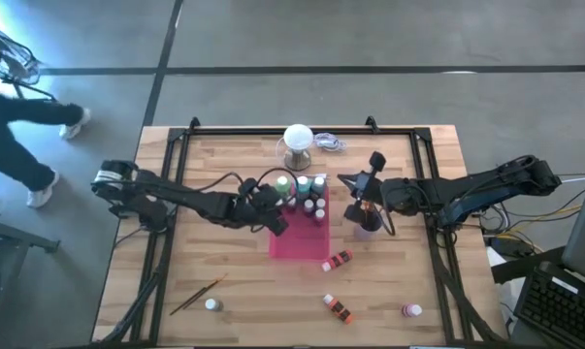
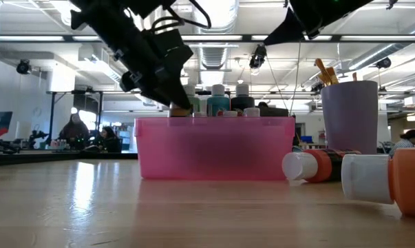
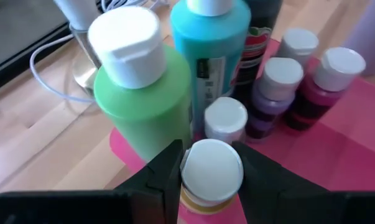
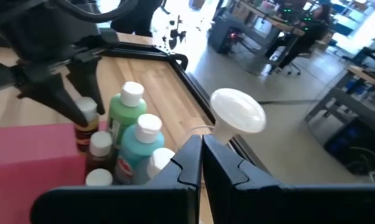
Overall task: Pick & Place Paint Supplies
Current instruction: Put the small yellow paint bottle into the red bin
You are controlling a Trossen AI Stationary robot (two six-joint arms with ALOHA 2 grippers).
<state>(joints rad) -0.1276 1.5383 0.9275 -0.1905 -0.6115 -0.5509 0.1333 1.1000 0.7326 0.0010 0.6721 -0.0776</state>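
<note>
I have the left gripper [image 3: 211, 180] clamped on a small white-capped paint bottle [image 3: 211, 171], holding it over the back end of the pink tray [image 1: 299, 240], just beside the green bottle [image 3: 147, 102] and the teal bottle [image 3: 213, 53] standing there. Small purple and pink bottles stand close in front of them in the tray. My right gripper [image 4: 201, 165] hangs with its jaws pressed together, empty, above the purple cup [image 2: 349, 117] of brushes. Orange bottles [image 2: 316, 166] and a loose brush [image 1: 197, 295] lie on the table [image 1: 127, 262].
</note>
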